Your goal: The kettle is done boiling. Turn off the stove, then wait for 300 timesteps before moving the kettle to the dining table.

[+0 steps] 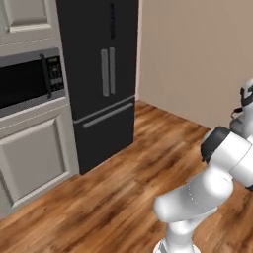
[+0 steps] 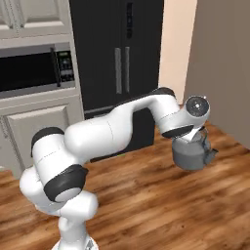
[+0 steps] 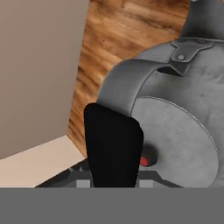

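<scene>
Hanging in mid-air over the wooden floor [image 2: 161, 205], carried by the gripper [image 2: 191, 139] with jaws clamped on its arched handle [image 3: 127, 83]: the kettle [image 2: 192, 155], a small squat grey metal vessel with a rounded body. Seen close in the hand view as a flat round lid [image 3: 175, 140] with a small red-marked knob beside the black handle grip, the broad grey handle band curving over it to a riveted bracket, and the spout rising toward the top right corner of that view. Seen in the right base view as upright, lid uppermost, short spout pointing toward the right of that view and slightly down the room toward the beige wall [image 2: 219, 58]; wider than tall, so long axis roughly level, running from body to spout. Held well clear of the floor, just below the white wrist, off to the arm's right. Farther back, a black refrigerator [image 2: 119, 68] with paired grey bar handles; beside it, on the left, a built-in microwave [image 2: 34, 71] set in pale cabinet fronts [image 1: 34, 158].
</scene>
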Tool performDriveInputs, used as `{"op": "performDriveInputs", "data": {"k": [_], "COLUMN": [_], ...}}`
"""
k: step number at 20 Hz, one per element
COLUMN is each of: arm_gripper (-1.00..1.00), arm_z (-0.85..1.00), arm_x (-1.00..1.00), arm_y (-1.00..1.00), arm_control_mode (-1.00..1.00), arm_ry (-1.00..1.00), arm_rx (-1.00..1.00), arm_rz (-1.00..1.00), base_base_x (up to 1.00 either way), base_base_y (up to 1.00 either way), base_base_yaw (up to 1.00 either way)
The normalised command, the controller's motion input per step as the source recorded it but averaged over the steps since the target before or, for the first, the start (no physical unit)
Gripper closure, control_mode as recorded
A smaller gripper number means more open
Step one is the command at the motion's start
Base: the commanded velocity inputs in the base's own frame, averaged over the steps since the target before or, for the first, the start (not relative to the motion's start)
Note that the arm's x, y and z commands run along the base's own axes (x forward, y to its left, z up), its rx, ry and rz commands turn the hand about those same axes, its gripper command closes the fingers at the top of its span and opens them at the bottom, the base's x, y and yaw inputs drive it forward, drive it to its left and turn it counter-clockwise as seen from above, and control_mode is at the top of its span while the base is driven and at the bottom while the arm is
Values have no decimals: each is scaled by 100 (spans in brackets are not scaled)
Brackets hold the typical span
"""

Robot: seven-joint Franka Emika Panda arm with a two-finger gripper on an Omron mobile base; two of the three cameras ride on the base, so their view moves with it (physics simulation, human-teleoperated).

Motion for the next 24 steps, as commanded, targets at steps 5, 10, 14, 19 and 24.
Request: {"op": "performDriveInputs", "data": {"k": [5, 10, 14, 19, 24], "arm_gripper": [100, 100, 100, 100, 100], "arm_z": [0, 0, 0, 0, 0], "arm_x": [0, 0, 0, 0, 0], "arm_y": [0, 0, 0, 0, 0], "arm_control_mode": [100, 100, 100, 100, 100], "arm_ry": [0, 0, 0, 0, 0], "arm_rx": [0, 0, 0, 0, 0], "arm_rz": [0, 0, 0, 0, 0], "base_base_x": [35, 51, 49, 49, 49], "base_base_y": [43, 60, 59, 49, 31], "base_base_yaw": [-46, -43, -44, -43, -46]}}
